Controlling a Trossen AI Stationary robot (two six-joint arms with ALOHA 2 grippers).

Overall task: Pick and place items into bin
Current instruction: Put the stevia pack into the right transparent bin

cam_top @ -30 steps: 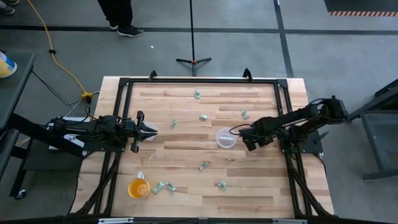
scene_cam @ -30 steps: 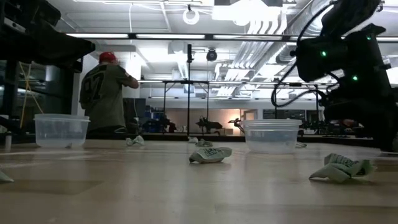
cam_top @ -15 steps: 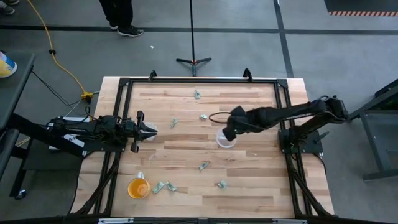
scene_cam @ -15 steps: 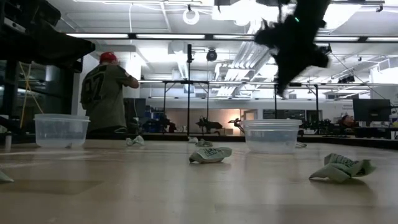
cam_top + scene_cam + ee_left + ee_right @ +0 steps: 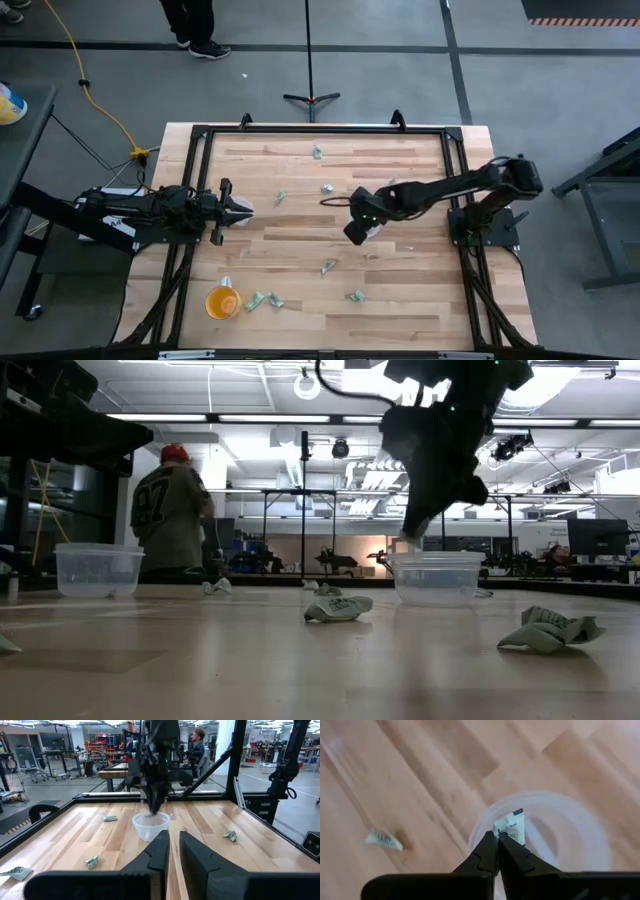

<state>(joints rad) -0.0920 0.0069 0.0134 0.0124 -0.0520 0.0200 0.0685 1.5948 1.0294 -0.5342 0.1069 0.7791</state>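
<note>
Pinched fingers of the right gripper (image 5: 497, 836) hold a wrapper scrap (image 5: 511, 826) above the clear tub (image 5: 580, 827) mid-table (image 5: 300, 240). Left gripper (image 5: 243, 210) waits at the left edge, fingers nearly together, holding nothing. Other scraps (image 5: 328, 266) lie scattered; an orange cup (image 5: 221, 301) stands near the front.

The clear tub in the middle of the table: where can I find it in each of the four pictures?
High view: the clear tub sits at table centre, half hidden under the right gripper.
Low view: right of centre, under the dark arm.
Left wrist view: centre.
Right wrist view: pale ring under the shut jaws, which hold a scrap.
Shared landmark: the right gripper above it.
</note>
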